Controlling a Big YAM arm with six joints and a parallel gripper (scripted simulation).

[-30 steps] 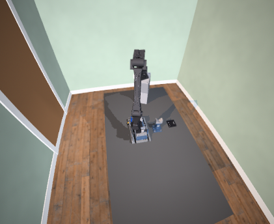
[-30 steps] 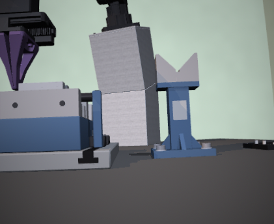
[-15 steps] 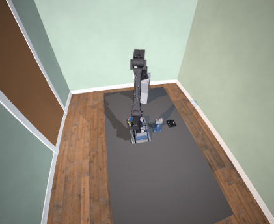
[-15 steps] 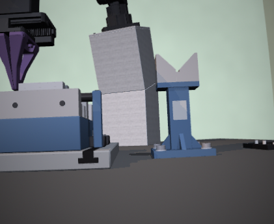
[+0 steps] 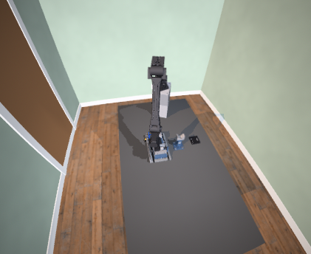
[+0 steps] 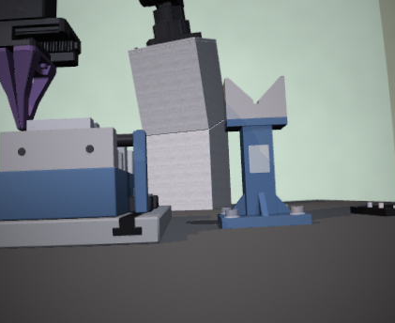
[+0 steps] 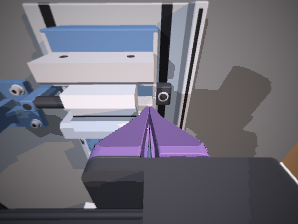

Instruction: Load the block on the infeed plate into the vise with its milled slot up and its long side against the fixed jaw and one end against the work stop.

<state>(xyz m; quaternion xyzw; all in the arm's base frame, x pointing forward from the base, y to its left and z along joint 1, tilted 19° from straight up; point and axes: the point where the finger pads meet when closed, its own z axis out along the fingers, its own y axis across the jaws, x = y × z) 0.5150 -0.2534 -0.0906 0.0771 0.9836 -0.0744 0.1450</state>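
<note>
The part, a whitish block, lies between the jaws. I can make out no slot on its visible faces. Its left end in the wrist view meets or nearly meets the black work stop. A thin dark line runs between its long side and the fixed jaw; contact is unclear. The other jaw stands apart on the opposite side, partly behind the fingers. My gripper is shut and empty, tips down beside the part's end away from the stop. The low bars are mostly hidden.
The V-block stands empty on a blue post beside the vise. A black plate with small pale pins lies beyond it. A blue upright holds the stop. A tall pale pedestal stands behind.
</note>
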